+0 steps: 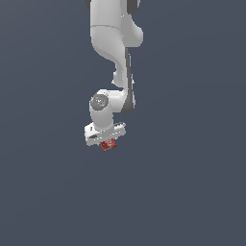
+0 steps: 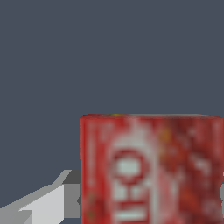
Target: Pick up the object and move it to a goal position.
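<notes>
The small red rectangular box with white lettering (image 1: pixel 109 144) sits directly beneath the white gripper (image 1: pixel 108 142) of the arm, narrower than the gripper body above it. In the exterior view only its lower part shows, projecting below the gripper's underside against the plain dark grey-blue background (image 1: pixel 192 192); no surface under it can be made out. In the wrist view the box (image 2: pixel 151 168) fills much of the frame at close range, its red face carrying blurred white lettering. One light grey finger (image 2: pixel 43 201) appears beside the box, reaching to its edge; the opposite finger cannot be distinguished. The fingers appear clenched on the box, holding it between them. The white jointed robot arm (image 1: pixel 113 43) descends from the upper edge of the exterior view, its wrist bent so the gripper points downward.
</notes>
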Controlling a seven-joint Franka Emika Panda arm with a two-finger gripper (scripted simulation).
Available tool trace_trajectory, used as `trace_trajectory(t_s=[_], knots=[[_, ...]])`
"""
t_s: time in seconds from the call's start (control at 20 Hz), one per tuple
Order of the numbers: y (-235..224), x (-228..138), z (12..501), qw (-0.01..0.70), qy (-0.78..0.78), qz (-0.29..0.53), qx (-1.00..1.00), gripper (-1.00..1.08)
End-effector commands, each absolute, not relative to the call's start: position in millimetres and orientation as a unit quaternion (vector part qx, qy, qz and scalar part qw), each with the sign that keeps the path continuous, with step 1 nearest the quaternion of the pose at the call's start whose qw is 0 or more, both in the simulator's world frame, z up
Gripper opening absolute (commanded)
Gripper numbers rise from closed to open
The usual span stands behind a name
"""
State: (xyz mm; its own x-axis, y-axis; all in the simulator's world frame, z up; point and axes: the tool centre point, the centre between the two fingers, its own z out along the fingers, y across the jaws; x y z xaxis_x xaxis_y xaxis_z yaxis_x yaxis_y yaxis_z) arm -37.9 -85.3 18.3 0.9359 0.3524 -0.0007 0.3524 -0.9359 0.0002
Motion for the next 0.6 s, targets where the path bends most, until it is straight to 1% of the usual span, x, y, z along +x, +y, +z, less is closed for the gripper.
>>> trace_trajectory(t_s=[0.0, 0.25, 0.55], knots=[[-84.0, -36.8, 23.7, 0.0, 0.179, 0.0, 0.984, -1.0], [-77.6, -33.3, 47.2, 0.0, 0.179, 0.0, 0.984, -1.0], [-64.3, -25.7, 95.3, 0.0, 0.179, 0.0, 0.984, -1.0]])
